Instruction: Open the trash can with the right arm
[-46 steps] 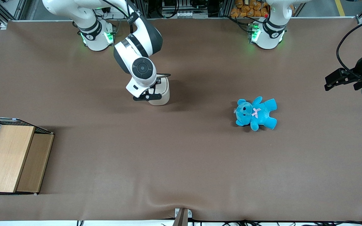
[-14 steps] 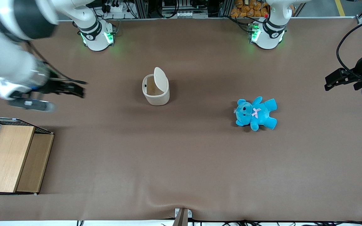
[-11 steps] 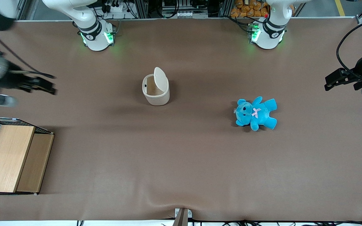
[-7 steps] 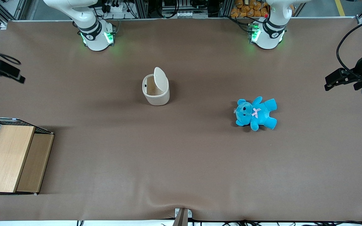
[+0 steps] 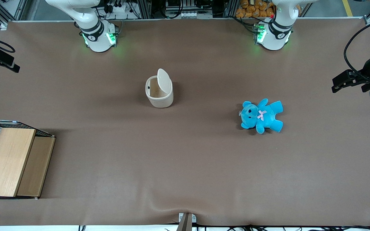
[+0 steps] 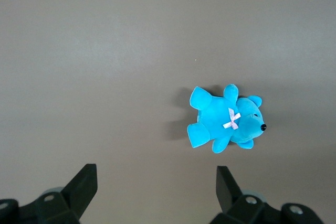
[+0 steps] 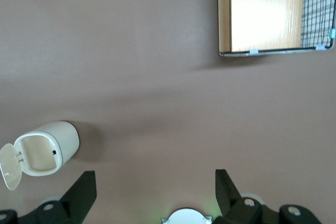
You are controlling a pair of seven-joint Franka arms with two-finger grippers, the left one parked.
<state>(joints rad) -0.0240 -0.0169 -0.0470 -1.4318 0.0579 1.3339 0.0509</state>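
The cream-white trash can [image 5: 159, 94] stands mid-table with its flap lid [image 5: 163, 78] tipped up and the tan inside showing. The right wrist view shows the same trash can [image 7: 50, 150] with its lid [image 7: 9, 166] swung out. My right arm's gripper [image 5: 11, 65] hangs high at the working arm's end of the table, well away from the can. That gripper [image 7: 155, 182] is open, its fingers wide apart with only bare table between them.
A blue teddy [image 5: 262, 115] lies toward the parked arm's end of the table, and the left wrist view also shows this teddy [image 6: 226, 124]. A wooden box with wire mesh [image 5: 11, 162] sits near the front camera at the working arm's end; the wrist view shows the box [image 7: 268, 11] too.
The gripper was at the trash can's closed lid; now the lid stands up and the arm has swung away to the working arm's end of the table.
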